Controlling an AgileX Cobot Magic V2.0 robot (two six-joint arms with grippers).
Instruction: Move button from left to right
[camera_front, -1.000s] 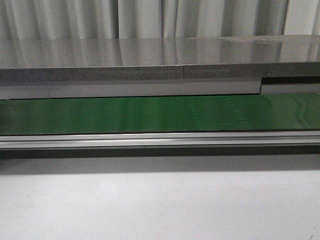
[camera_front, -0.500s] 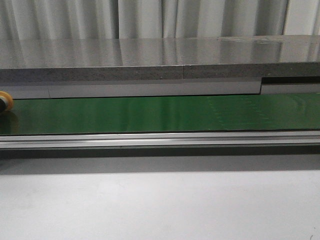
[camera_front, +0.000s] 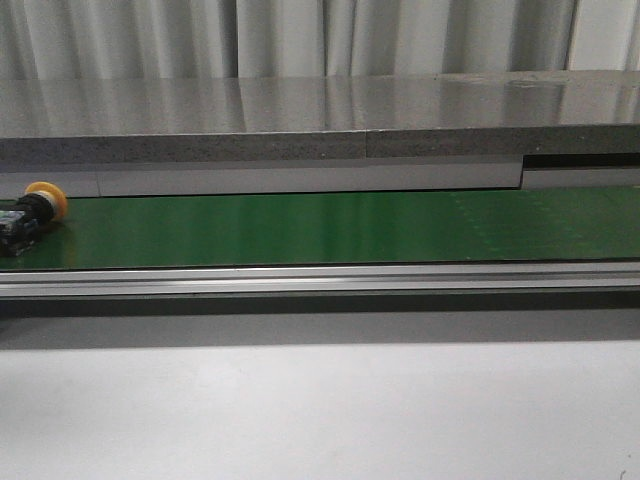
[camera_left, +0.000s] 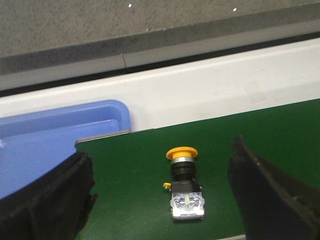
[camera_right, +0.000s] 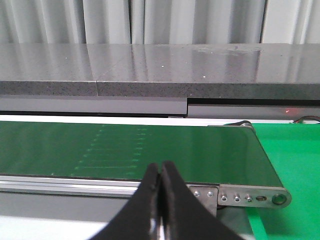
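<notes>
The button lies on its side on the green belt, and in the front view it sits at the far left end of that belt. The left wrist view frames it between the two spread fingers of the left gripper, a little ahead of the fingertips and not touching either one. That gripper is released, jaws wide, nothing in them. The button's long axis runs straight away from the gripper: clear contact block nearest the fingers, black body next, orange cap at the far end. So the axis sits square to the line between the fingers. A blue tray lies just beyond the belt's end, off to one side of the button.

The right gripper is clenched and empty, fingers pressed together, looking over the belt's other end; no button shows in its view. The left arm is plainly the nearer one, but it has already set the button on the belt and is drawing up and away; the pick at the other end looks to be the right arm's job. Neither arm shows in the front view
</notes>
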